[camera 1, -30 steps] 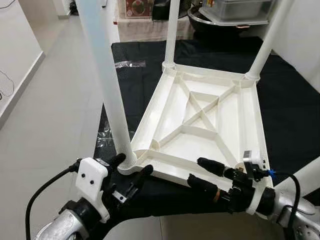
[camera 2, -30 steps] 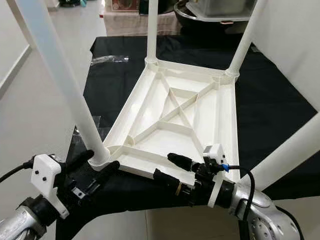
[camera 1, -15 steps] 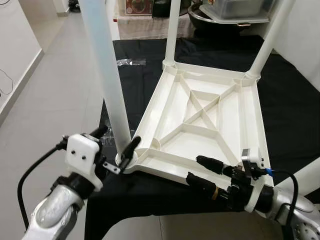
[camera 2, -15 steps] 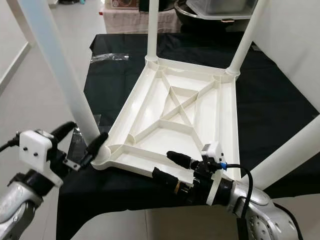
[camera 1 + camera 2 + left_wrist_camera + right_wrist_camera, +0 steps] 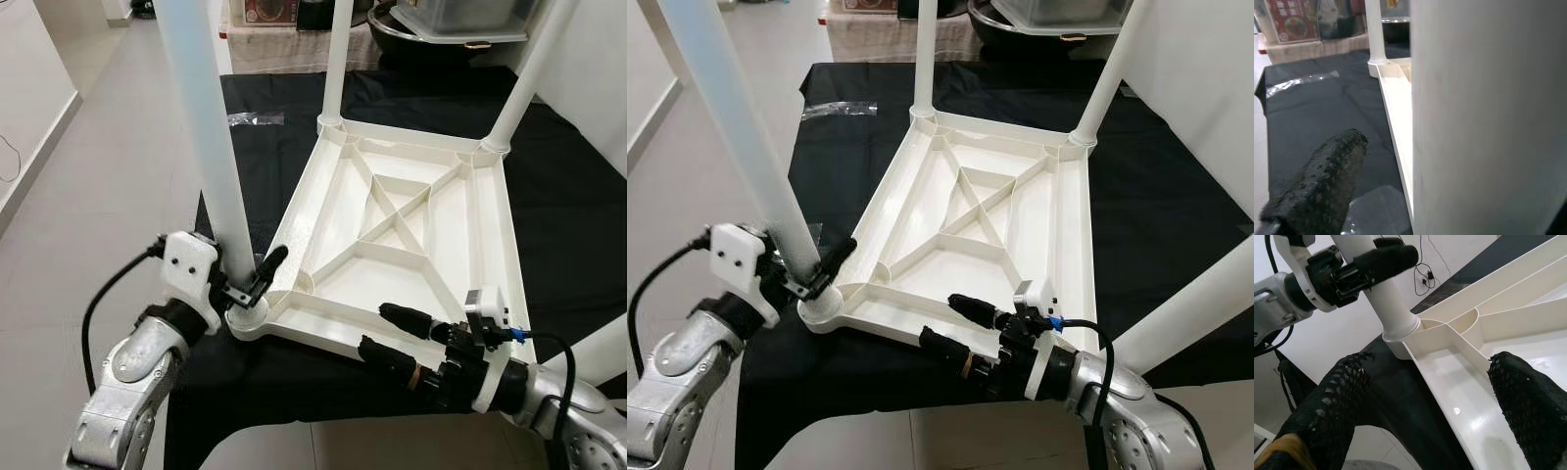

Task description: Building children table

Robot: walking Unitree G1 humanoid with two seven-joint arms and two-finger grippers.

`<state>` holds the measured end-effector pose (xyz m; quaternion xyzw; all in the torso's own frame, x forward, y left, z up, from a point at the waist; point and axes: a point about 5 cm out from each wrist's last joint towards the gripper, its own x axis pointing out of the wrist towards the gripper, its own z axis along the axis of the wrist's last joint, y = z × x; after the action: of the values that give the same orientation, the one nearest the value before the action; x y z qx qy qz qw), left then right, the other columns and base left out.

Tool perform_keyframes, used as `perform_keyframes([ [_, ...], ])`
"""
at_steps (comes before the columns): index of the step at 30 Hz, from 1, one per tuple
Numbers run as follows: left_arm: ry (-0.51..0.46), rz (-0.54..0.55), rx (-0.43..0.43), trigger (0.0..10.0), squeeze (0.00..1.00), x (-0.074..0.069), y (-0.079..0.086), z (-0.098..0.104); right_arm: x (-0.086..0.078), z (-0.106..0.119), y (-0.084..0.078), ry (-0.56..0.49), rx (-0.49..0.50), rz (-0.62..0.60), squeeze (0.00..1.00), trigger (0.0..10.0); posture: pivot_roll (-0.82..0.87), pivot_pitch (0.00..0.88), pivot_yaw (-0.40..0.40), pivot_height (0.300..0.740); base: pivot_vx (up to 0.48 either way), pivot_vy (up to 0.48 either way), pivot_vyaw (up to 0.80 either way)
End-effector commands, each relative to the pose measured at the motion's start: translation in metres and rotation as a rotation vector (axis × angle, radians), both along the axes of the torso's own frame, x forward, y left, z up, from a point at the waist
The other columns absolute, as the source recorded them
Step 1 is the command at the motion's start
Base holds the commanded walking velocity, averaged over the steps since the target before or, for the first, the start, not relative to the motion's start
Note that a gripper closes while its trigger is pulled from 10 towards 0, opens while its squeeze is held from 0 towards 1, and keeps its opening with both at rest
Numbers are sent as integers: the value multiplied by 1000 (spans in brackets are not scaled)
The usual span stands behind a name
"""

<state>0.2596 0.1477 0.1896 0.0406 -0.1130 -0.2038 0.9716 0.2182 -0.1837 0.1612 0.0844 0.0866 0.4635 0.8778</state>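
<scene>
A white plastic children's table (image 5: 392, 235) lies upside down on a black cloth (image 5: 568, 215), with its legs pointing up. My left gripper (image 5: 250, 262) is at the base of the near-left leg (image 5: 211, 147), open, one finger (image 5: 271, 262) on each side of it. In the left wrist view a gap shows between the finger (image 5: 1317, 191) and the leg (image 5: 1488, 117). My right gripper (image 5: 374, 328) is open astride the table's near rim, one finger (image 5: 1528, 401) over the ribbed underside and the other finger (image 5: 1327, 416) outside the rim.
Two far legs (image 5: 336, 59) (image 5: 519, 88) and the near-right leg (image 5: 598, 352) rise around the work area. A clear plastic wrapper (image 5: 257, 119) lies on the cloth at the back left. Grey floor (image 5: 88, 196) runs along the left. Containers (image 5: 470, 20) stand behind.
My left gripper has moved forward from just in front of the table corner and in around the base of the near-left leg. The right gripper has barely shifted.
</scene>
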Motion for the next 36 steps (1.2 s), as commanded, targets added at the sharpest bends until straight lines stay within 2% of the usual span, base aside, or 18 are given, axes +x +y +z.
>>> perform_keyframes([
  [1, 34, 35, 37, 0, 0, 1, 9, -12, 0, 2, 0, -17, -5, -9, 0, 10000, -47, 172, -41, 740, 0, 0, 0],
  [5, 32, 62, 39, 0, 0, 1, 14, -13, 0, 2, 0, -18, -7, -12, 0, 10000, -42, 173, -42, 740, 0, 0, 0],
  [8, 22, 119, 48, 0, 0, -4, 17, -10, 1, 1, -1, -18, -13, -14, 0, 10000, -37, 175, -42, 740, 0, 0, 0],
  [12, 11, 213, 54, 0, 0, -16, 19, -11, 3, 1, 0, -20, -16, -19, 0, 10000, -28, 176, -40, 740, 0, 0, 0],
  [13, 5, 269, 58, 0, 0, -22, 24, -11, 4, 0, 0, -25, -21, -28, 0, 10000, -16, 177, -37, 740, 0, 0, 0],
  [16, 3, 303, 53, 0, 0, -27, 28, -10, 7, 0, 0, -30, -27, -43, 0, 10000, -14, 177, -37, 740, 0, 0, 0],
  [22, 15, 328, 45, 0, 0, -38, 28, -12, 12, -1, -2, -41, -36, -67, 0, 10000, -2, 178, -33, 740, 0, 0, 0],
  [31, 21, 309, -2, 0, 0, -42, 12, -11, 13, -2, -3, -45, -51, -77, 0, 10000, -9, 179, -25, 740, 0, 0, 0],
  [36, 30, 361, -17, 0, 0, -50, 11, -10, 14, -3, -5, -51, -61, -82, 0, 10000, -8, 179, -22, 740, 0, 0, 0],
])
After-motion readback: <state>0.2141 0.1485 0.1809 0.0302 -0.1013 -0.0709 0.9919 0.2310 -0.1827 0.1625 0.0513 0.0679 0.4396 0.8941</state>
